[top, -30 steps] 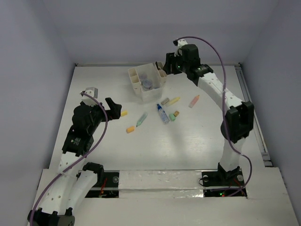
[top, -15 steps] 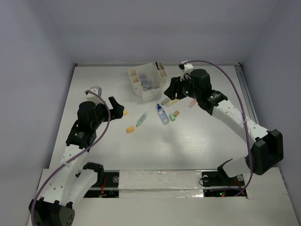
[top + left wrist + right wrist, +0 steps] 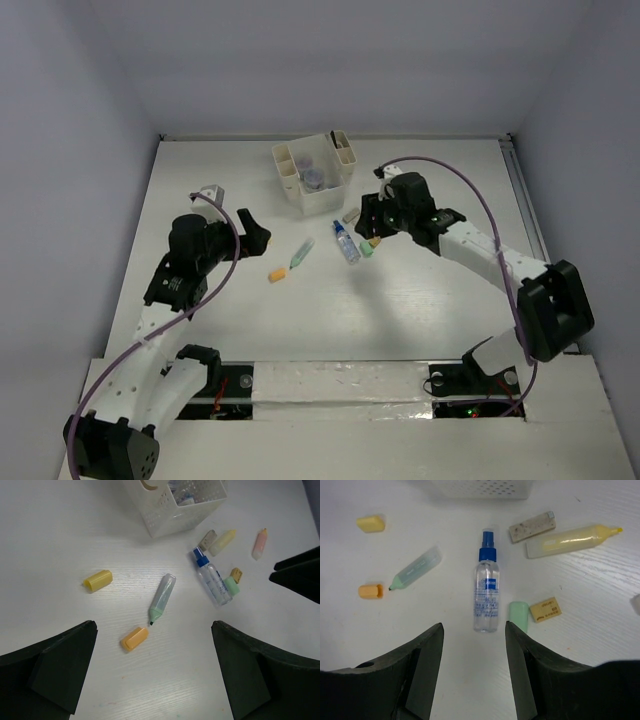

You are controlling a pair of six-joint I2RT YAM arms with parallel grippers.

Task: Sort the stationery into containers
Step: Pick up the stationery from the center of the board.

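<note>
The cream organizer (image 3: 325, 195) stands at the back with a purple jar (image 3: 313, 179) inside. In front of it lie a blue-capped clear bottle (image 3: 486, 595), a light green marker (image 3: 163, 597), an orange cap (image 3: 134, 638), a yellow cap (image 3: 97, 580), a green eraser (image 3: 518, 615) and a tan eraser (image 3: 545, 609). My right gripper (image 3: 474, 645) hovers open just short of the bottle's base, holding nothing. My left gripper (image 3: 155, 647) is wide open above the table near the orange cap, and it is empty too.
A grey eraser (image 3: 532, 526) and a yellow highlighter (image 3: 572, 540) lie close to the organizer's front wall. A pink highlighter (image 3: 260, 543) lies further right. Walls enclose the table on three sides.
My right arm has swung down from over the organizer to the items in front of it. My left gripper has edged right, over the yellow cap.
</note>
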